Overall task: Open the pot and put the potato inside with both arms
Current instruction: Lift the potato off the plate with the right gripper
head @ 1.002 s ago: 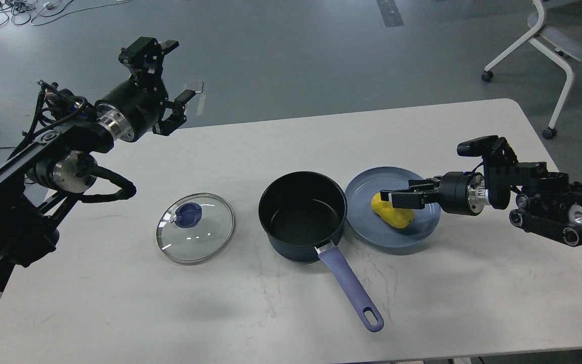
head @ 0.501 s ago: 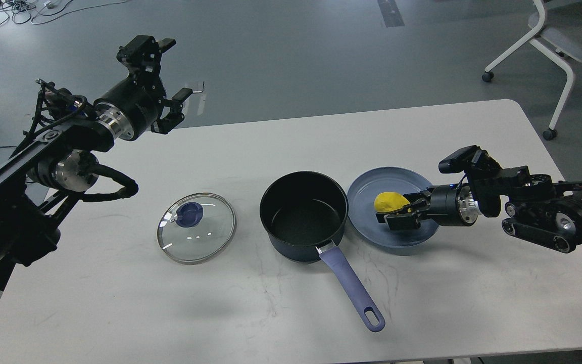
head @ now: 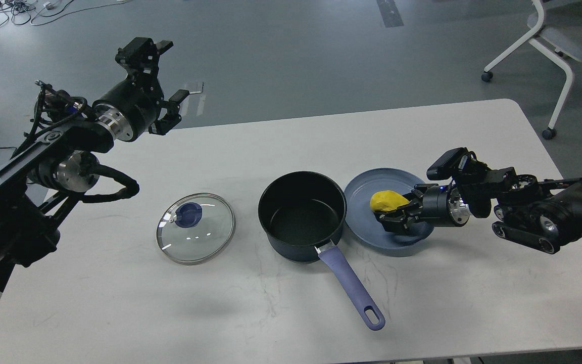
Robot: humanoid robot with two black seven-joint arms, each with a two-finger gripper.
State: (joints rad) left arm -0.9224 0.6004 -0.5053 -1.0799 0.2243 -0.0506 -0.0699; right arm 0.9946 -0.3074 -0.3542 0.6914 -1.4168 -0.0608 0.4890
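A white bench (head: 473, 131) with rounded corners, faintly scuffed, carries one of each thing. Nearest, the pot's purple handle points toward five o'clock. The one dark pot (head: 302, 215) stands open at the middle. At its nine o'clock, apart from it, lies one glass lid (head: 195, 235) with a blue knob. At its three o'clock, just beside it, sits one blue plate (head: 367, 187) bearing one yellow potato (head: 388, 200). The right gripper (head: 393, 218) reaches onto the plate against the potato; whether it is clamped on it I cannot tell. The left gripper (head: 165, 76) hangs at ten o'clock with fingers spread apart, holding nothing. Beyond lies grey floor, with cables at eleven o'clock and one white chair (head: 548, 40) at one o'clock.
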